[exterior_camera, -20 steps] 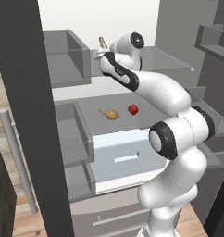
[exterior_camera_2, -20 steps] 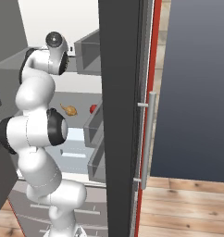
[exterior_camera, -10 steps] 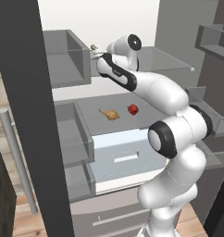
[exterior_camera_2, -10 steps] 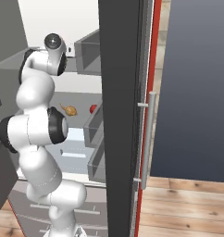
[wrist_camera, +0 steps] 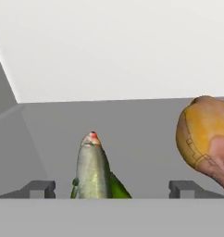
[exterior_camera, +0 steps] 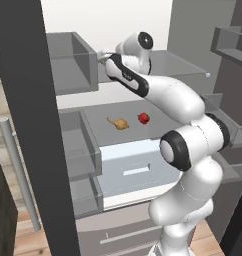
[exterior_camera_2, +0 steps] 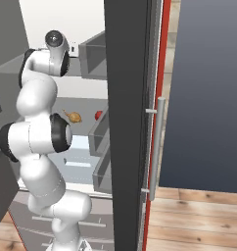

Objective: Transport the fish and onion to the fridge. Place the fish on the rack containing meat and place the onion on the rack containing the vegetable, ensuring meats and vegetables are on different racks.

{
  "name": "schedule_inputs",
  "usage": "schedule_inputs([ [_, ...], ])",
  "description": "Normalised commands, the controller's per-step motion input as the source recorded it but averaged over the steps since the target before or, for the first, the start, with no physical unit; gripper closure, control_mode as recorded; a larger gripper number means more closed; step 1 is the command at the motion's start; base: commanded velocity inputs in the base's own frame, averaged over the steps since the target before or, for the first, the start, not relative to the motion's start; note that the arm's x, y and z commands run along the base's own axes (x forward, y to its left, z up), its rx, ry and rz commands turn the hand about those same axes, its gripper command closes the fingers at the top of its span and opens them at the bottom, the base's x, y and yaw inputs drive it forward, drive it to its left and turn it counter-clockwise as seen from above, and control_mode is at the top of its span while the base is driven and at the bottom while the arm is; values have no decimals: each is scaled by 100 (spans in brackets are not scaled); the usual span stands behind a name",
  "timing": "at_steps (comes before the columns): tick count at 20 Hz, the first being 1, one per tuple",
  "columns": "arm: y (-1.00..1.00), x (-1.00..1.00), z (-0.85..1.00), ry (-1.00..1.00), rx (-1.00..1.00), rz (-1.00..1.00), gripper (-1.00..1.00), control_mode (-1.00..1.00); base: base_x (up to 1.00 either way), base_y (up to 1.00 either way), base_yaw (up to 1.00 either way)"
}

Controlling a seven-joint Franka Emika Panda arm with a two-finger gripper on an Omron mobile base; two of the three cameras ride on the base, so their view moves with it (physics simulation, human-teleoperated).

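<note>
Hand view showed end effector (wrist_camera: pixel 112 187) with fingertips (wrist_camera: pixel 39 189) wide apart, clamped on nothing. Fish (wrist_camera: pixel 92 169) lay between them on upper grey shelf (wrist_camera: pixel 141 125), nose pointing toward white back wall. Meat (wrist_camera: pixel 205 139), orange-brown lump, sat just beside fish on same shelf. Left base view showed fridge (exterior_camera: pixel 78 125) open, onion (exterior_camera: pixel 119 123) and red vegetable (exterior_camera: pixel 143 118) near each other on lower shelf (exterior_camera: pixel 100 117), above white drawer (exterior_camera: pixel 135 167).
</note>
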Motion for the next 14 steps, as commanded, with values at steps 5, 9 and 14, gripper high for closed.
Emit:
schedule_inputs([
  [5,2,-68,10,-2,0,-1,-100,-100,0,0,0],
  [9,-3,-87,-12,-5,0,0,-100,-100,0,0,0],
  [14,-14,-100,-7,-9,0,0,-100,-100,0,0,0],
])
